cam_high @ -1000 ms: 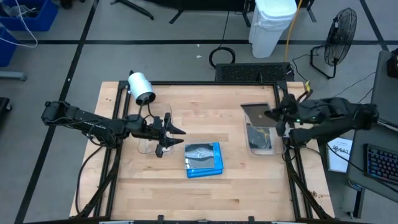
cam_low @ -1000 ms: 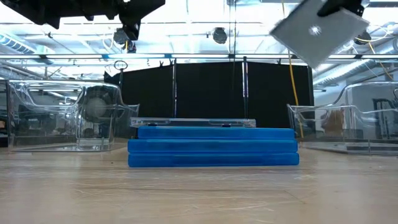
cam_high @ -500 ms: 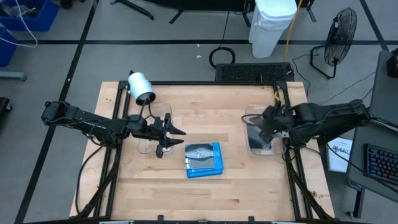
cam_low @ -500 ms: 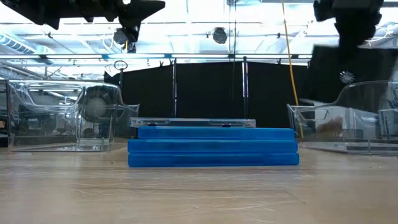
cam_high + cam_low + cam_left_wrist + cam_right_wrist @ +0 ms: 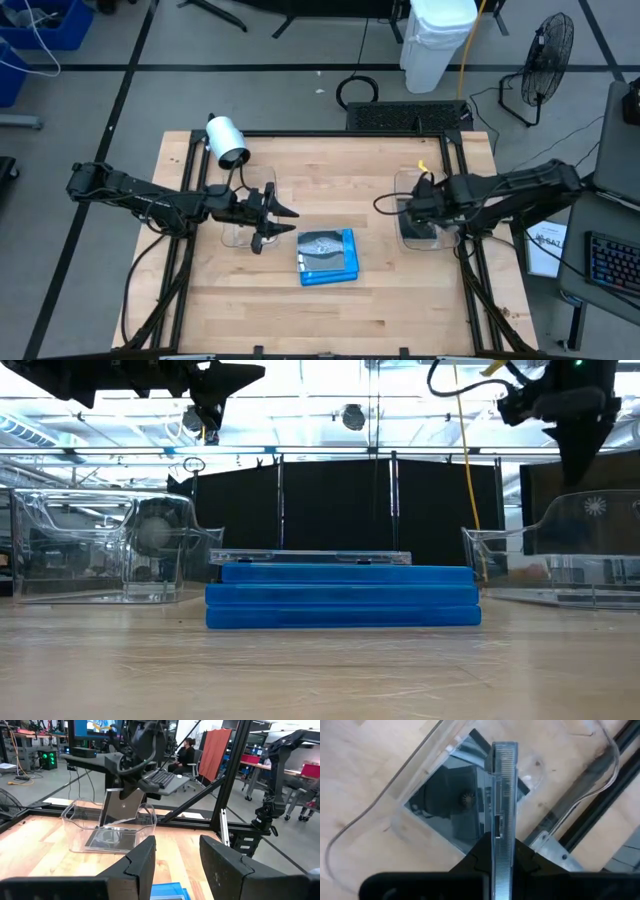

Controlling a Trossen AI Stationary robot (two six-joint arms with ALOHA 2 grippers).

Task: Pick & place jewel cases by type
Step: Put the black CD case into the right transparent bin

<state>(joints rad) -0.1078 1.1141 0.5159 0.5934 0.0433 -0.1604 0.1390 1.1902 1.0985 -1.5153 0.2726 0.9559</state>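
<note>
The left gripper hangs above the left tub, near the counter's left edge, in the same pose as a second ago, jaws partly open and empty; the left arm is simply waiting. Just right of it, at the counter's middle, the stack of cases has not changed either: the low view shows three blue cases with one clear case lying on top. The change is all on the right. A second ago the right gripper carried a grey case tilted high above the counter; it has since swung down and inward, and now holds that case on edge, jaws clamped on its upper edge, directly over the right tub near the counter's right edge. The right wrist view looks straight down the case's spine into the tub, where at least one dark case already lies flat on the bottom. The held case seems not yet to touch it, though the gap is hard to judge. So the grey case is at its drop point and looks ready for release into the tub of dark cases; the four in the middle stack remain to be sorted.
</note>
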